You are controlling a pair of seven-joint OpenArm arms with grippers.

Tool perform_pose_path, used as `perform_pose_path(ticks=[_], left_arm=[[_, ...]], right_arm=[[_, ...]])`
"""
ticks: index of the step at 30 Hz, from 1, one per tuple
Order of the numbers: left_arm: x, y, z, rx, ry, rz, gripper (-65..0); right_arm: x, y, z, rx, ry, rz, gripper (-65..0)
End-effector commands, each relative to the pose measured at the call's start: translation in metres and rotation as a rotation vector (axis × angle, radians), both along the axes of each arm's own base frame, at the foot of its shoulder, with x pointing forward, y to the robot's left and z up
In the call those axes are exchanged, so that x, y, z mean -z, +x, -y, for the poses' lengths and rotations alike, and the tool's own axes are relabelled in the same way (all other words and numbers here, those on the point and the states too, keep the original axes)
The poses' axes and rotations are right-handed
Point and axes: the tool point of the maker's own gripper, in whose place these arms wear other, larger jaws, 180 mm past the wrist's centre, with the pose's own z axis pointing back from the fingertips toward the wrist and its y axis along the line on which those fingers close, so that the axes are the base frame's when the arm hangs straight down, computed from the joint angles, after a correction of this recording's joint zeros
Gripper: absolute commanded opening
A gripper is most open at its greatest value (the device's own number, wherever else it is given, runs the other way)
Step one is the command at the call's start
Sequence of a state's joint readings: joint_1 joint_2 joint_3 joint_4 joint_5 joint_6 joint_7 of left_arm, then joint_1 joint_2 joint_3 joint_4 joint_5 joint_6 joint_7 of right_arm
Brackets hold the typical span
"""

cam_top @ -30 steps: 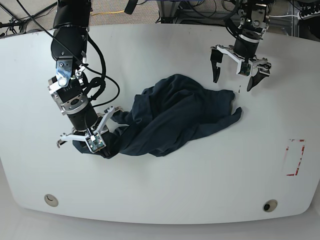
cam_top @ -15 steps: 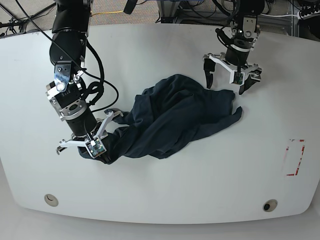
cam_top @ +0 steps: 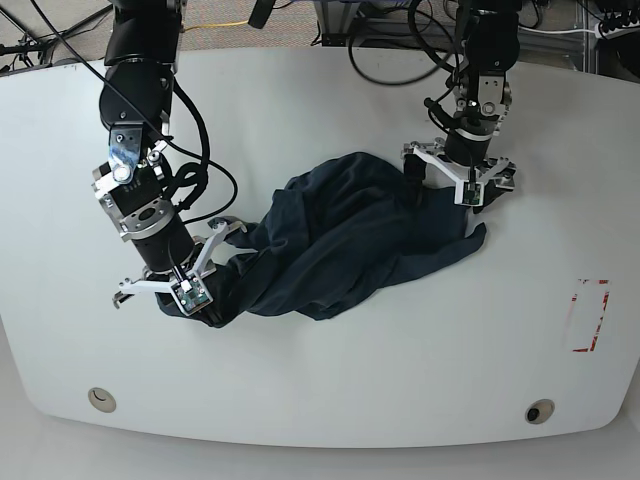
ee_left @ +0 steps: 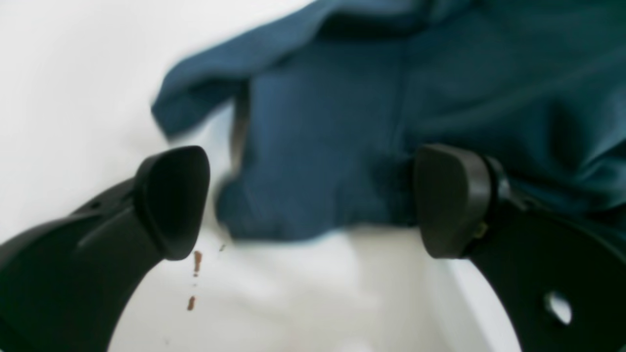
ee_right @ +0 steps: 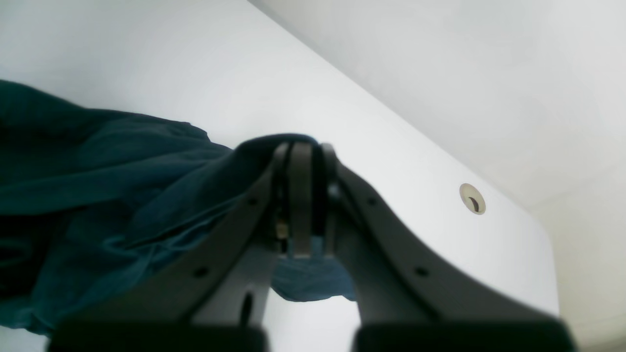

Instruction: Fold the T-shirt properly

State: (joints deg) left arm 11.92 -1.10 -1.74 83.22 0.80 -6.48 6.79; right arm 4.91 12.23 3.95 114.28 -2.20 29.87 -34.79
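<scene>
The left fingers (cam_top: 459, 190), spread, have dropped to just above the T-shirt (cam_top: 345, 235); right fingers (cam_top: 200, 305) clench it above the white table (cam_top: 400, 380).

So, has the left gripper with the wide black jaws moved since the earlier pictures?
Yes. In the base view the left gripper has come down and toward the right arm's side, from bare white table to just above the edge of the dark navy-blue T-shirt, jaws open.

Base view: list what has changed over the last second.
The left gripper moved down and toward the table's middle, from beside the T-shirt to over its far corner, jaws wide open astride the cloth, not gripping. The right gripper stayed shut on the T-shirt's other end, dragging it slightly toward the near edge.
</scene>
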Motion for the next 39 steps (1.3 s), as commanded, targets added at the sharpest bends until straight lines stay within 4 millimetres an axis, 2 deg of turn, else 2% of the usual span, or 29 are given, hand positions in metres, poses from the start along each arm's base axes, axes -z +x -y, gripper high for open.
perform_pose_path(ticks=[1,4,6,9,11,12,13,16,19,21,26,32,37,39], left_arm=[[-0.006,0.010,0.004,-0.003,-0.013,0.020,-3.2],[-0.003,0.013,0.001,-0.009,-0.013,0.012,-11.8],[-0.003,0.015,0.001,-0.011,-0.013,0.012,-22.2],[-0.004,0.017,0.001,-0.009,-0.014,0.015,-43.2],[-0.004,0.017,0.002,-0.006,-0.013,0.015,-54.4],[-0.004,0.017,0.003,-0.004,-0.013,0.015,-59.9],[-0.004,0.017,0.004,0.001,-0.011,0.012,-62.1],[-0.006,0.015,0.013,0.034,0.000,-0.008,-63.7],[-0.025,0.020,0.010,0.062,0.024,0.023,-63.9],[-0.041,0.023,0.016,0.101,0.028,0.052,-63.9],[-0.085,0.029,0.024,0.174,0.067,0.115,-63.7],[-0.143,0.051,0.025,0.188,0.122,0.193,-63.5],[-0.174,0.065,0.031,0.220,0.154,0.237,-63.5],[-0.190,0.069,0.032,0.216,0.164,0.261,-63.5]], right_arm=[[-0.016,0.003,0.001,-0.005,0.008,0.055,-65.0],[-0.016,0.003,0.006,-0.002,-0.010,0.055,-65.0],[-0.015,0.002,0.007,-0.001,-0.011,0.053,-65.0],[-0.015,0.003,0.010,0.006,-0.016,0.051,-65.0],[-0.017,0.004,0.019,0.034,-0.011,0.058,-65.0],[-0.018,0.004,0.025,0.049,-0.007,0.060,-65.0],[-0.017,0.005,0.028,0.060,-0.004,0.056,-65.0],[-0.011,0.012,0.041,0.090,-0.002,0.038,-65.0],[-0.016,0.020,0.047,0.105,0.005,0.045,-65.0],[-0.020,0.025,0.050,0.114,0.009,0.053,-65.0],[-0.039,0.043,0.057,0.125,0.008,0.094,-65.0],[-0.065,0.075,0.075,0.154,0.006,0.128,-65.0],[-0.090,0.100,0.084,0.172,0.030,0.158,-65.0],[-0.106,0.107,0.092,0.179,0.020,0.182,-65.0]])
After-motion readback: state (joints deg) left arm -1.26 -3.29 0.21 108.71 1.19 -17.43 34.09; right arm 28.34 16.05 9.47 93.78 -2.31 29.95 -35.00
